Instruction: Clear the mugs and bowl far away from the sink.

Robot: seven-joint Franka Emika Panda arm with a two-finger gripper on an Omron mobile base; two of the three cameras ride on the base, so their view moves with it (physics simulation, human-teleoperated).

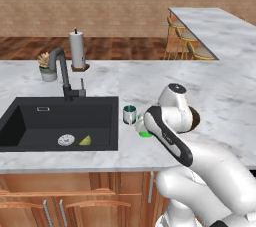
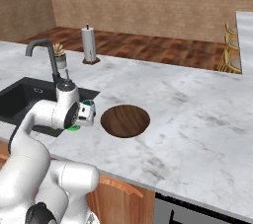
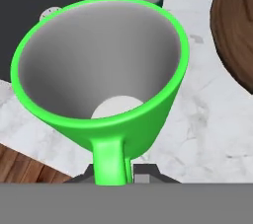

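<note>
Marble counter [image 1: 200, 78]: two mugs, green mug [image 3: 101, 75], white mug [image 1: 129, 115]; one bowl [image 2: 125, 120]

A red-brown brick wall [image 1: 100, 1] is running behind a dark wood plank floor [image 1: 120, 47]. White grey-veined marble counters [image 2: 197, 119] are wrapping the room over orange-brown wooden cabinets [image 1: 75, 196]. Wooden bar stools [image 1: 181, 38], apparently cushioned, are standing beside the far marble counter arm [image 1: 220, 31].

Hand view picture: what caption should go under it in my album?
The robot's fingers pinch the handle of a bright green mug above the marble counter, beside the wooden bowl.
</note>
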